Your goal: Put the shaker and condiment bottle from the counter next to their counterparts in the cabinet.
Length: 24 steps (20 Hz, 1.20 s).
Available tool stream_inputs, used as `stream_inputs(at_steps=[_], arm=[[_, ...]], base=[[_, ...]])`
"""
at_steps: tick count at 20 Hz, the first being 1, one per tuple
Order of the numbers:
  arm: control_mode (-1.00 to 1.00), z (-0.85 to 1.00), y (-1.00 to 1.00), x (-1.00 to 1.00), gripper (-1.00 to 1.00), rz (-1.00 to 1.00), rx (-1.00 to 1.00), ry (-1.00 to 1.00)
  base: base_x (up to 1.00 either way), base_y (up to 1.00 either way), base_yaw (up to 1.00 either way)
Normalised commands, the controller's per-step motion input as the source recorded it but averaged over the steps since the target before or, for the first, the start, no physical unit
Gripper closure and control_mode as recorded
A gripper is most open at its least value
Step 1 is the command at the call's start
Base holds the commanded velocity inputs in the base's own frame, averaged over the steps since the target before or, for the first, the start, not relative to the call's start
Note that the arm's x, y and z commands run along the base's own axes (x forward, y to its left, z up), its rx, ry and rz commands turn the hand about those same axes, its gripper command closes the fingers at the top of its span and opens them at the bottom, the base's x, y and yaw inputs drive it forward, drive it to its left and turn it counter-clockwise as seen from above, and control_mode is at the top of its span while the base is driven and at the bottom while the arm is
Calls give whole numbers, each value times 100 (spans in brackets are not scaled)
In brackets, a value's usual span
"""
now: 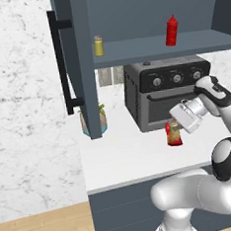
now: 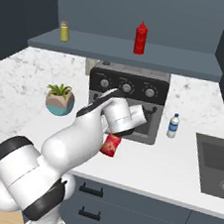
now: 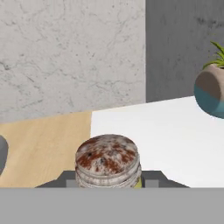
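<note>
The shaker (image 3: 108, 161), a squat cylinder with a mottled cap, sits clenched in the claw (image 3: 109, 181).

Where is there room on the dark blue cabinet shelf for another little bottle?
The widest bare stretch of shelf lies between the small yellow-green shaker with a pale cap and the plain red squeeze bottle. More lies right of the red bottle. Left of the shaker it is tight.
</note>
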Motion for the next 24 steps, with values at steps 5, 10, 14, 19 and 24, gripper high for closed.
stream_inputs(at_steps=[5, 10, 14, 19, 24], arm=[[-100, 79, 11, 0, 100, -1, 0, 0], [-100, 83, 11, 0, 100, -2, 0, 1], [-100, 82, 10, -8, 100, 0, 0, 0], [-100, 60, 0, -24, 100, 0, 0, 0], [-100, 33, 0, -33, 100, 1, 4, 0]], base=[[0, 0, 0], [0, 0, 0], [0, 0, 0], [0, 0, 0], [0, 0, 0]])
